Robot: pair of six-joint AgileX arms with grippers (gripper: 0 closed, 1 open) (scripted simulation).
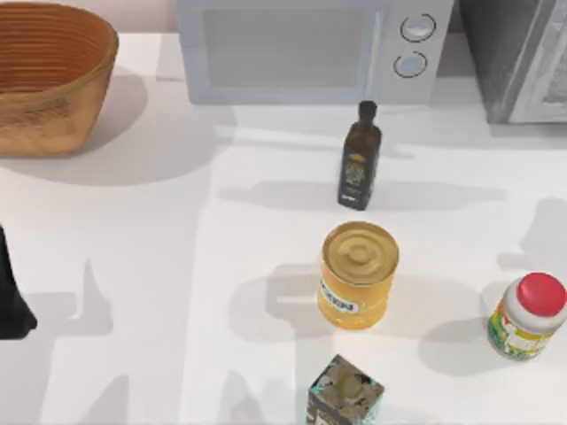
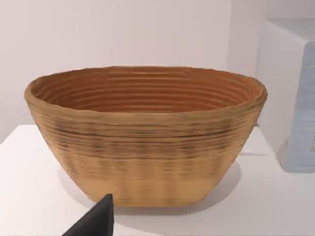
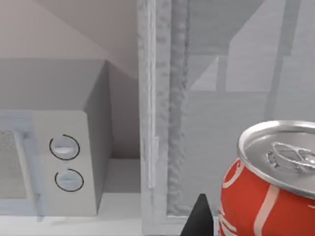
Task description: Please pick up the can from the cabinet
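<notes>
Can upright on cabinet, lid up, axis vert.

A white table filled the scene, lit so that soft grey shadows fell across it. A white microwave stood along its far edge, with a grey appliance at the right corner. Behind them rose a plain pale wall.

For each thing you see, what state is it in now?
Yellow-orange tin can with gold ridged lid: upright, lid sealed, not held.
Dark glass bottle: upright, capped.
Red-capped jar: upright, closed.
Woven basket: upright, empty.
White microwave: door shut.
Red soda can: upright, unopened.
</notes>
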